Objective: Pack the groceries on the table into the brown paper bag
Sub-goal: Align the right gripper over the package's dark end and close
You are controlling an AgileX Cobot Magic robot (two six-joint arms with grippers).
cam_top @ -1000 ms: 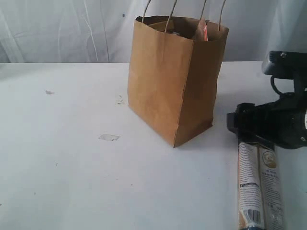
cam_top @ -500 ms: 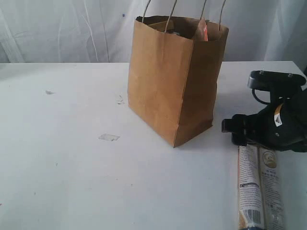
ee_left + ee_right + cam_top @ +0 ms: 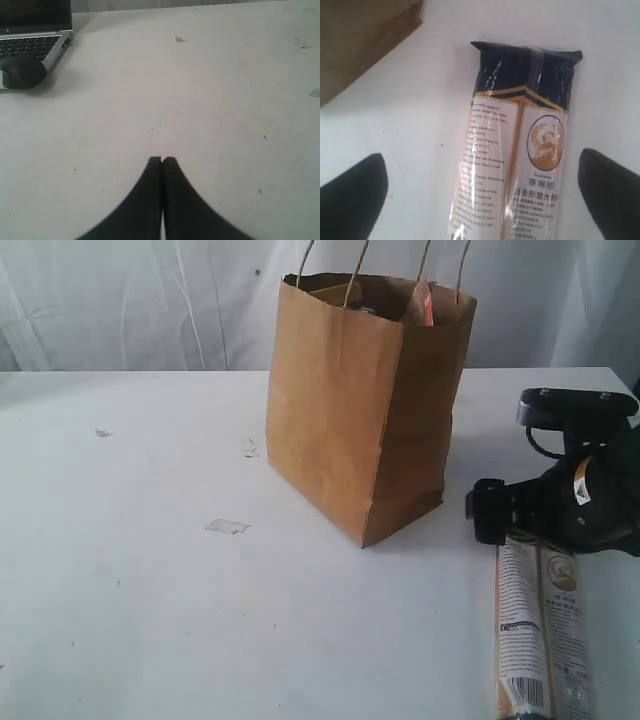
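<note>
My right gripper [image 3: 480, 157] hangs over the long packet [image 3: 520, 150] with its fingers [image 3: 355, 195] spread wide. There is one finger on each side of the packet, with white table showing between, and nothing is held. The packet lies flat on the table [image 3: 150, 590], near the upright brown paper bag [image 3: 360, 400] and to its right. My left gripper [image 3: 162, 160] is pressed closed over the table, gripping nothing.
</note>
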